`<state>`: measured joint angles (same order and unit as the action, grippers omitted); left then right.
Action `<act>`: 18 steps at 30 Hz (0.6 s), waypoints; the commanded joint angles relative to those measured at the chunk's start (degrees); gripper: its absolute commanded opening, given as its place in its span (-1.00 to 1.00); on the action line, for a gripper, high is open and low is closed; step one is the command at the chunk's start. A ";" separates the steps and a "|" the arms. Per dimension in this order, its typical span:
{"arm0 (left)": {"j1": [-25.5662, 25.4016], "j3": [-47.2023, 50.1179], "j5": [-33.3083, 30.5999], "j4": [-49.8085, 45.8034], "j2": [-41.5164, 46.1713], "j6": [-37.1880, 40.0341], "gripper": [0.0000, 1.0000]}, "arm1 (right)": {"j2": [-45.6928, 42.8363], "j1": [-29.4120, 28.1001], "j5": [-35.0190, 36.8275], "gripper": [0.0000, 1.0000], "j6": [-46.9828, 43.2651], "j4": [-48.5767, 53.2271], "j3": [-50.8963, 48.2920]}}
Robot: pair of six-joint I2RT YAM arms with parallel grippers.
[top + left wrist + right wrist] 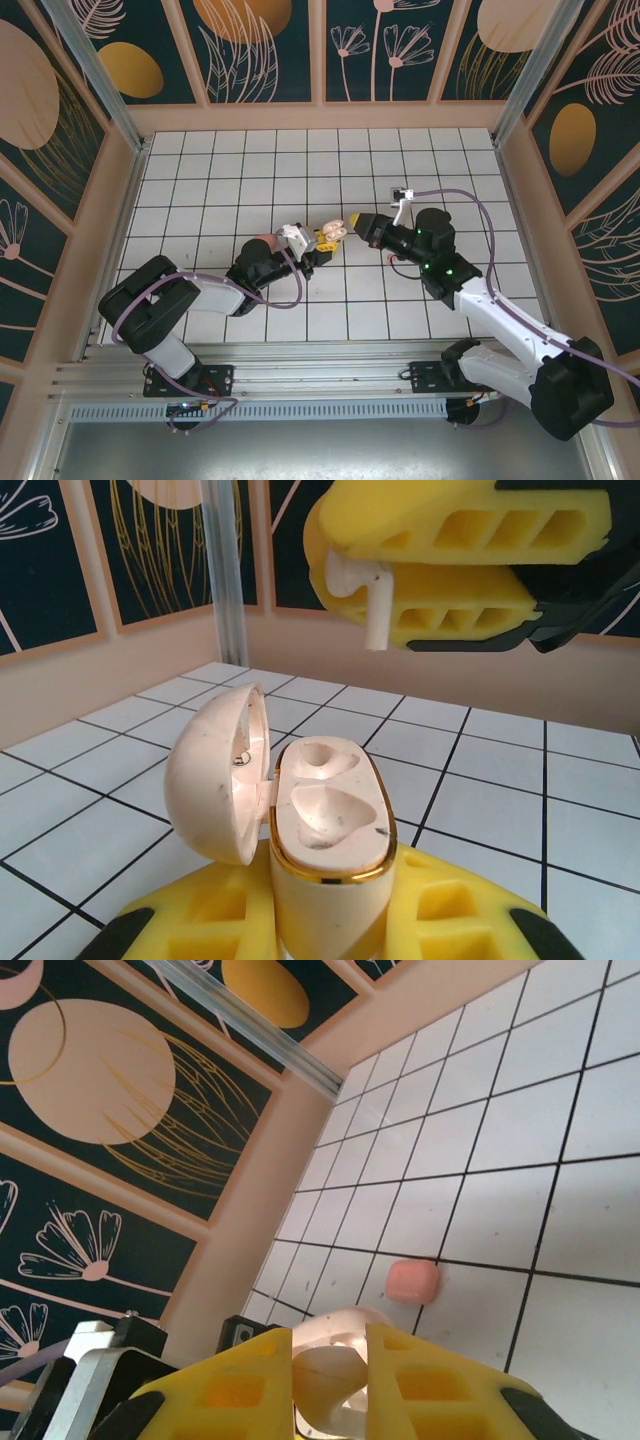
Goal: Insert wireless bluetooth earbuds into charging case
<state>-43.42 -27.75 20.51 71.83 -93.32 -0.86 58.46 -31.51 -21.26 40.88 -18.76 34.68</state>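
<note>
The charging case [325, 825] is pale beige with a gold rim. It stands upright with its lid [215, 775] swung open to the left, and both wells are empty. My left gripper [325, 915] is shut on its lower body. Above it and a little further off hangs one pale earbud [372, 600], stem pointing down, pinched in my right gripper [336, 565]. In the right wrist view the same earbud [335, 1380] sits between the yellow fingers [440, 1385], with the open case behind it. From above, the left gripper [322, 241] and right gripper [352, 223] meet at the floor's middle.
A small pink rounded case [412, 1281] lies closed on the white tiled floor [300, 170], just beyond the held case. Peach walls with dark floral panels [260, 50] enclose the floor on three sides. Both arms reach in from the near edge.
</note>
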 commanded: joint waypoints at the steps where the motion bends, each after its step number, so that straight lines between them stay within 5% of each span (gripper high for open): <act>1: -0.10 -0.66 0.14 3.05 -0.03 0.86 -0.75 | 1.14 -1.53 3.26 -0.61 1.02 -5.26 -0.80; 18: -0.17 -0.20 -0.54 3.91 1.71 1.04 -0.75 | 4.98 -4.58 7.33 -0.62 1.72 -7.34 -1.33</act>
<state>-43.42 -27.75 20.34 72.31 -93.14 -0.62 62.98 -35.48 -16.43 42.37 -23.81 34.44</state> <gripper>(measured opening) 0.189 0.195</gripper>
